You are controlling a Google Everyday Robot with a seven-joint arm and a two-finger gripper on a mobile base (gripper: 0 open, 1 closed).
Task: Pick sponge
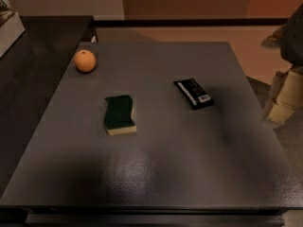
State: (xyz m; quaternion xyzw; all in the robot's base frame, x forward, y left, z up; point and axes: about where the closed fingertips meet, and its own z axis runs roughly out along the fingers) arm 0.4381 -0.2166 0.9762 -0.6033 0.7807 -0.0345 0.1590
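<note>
The sponge (120, 114) lies flat on the grey table (156, 164), left of centre. It has a dark green top over a pale yellow base, with wavy sides. My gripper (282, 100) shows at the right edge of the camera view as a pale shape under a dark arm part. It hangs past the table's right side, far from the sponge, and holds nothing.
An orange round fruit (85, 61) sits near the table's far left corner. A black flat packet with a white label (193, 93) lies right of centre. A dark counter (33, 65) runs along the left side, with a pale box (9, 30) on it.
</note>
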